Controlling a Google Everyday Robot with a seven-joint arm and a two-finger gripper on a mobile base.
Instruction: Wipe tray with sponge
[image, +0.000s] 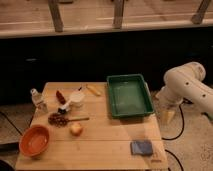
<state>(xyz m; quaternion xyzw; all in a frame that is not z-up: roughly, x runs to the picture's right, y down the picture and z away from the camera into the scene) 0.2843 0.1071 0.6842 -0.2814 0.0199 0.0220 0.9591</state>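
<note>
The gripper (168, 116) hangs high, just right of the green tray (129, 95).
I cannot tell if it is spread or pressed together. The blue-grey sponge (142, 147) lies nearer us than the tray, by the tabletop (100, 140) edge, so a clumsy push from the gripper could slide it off.
</note>
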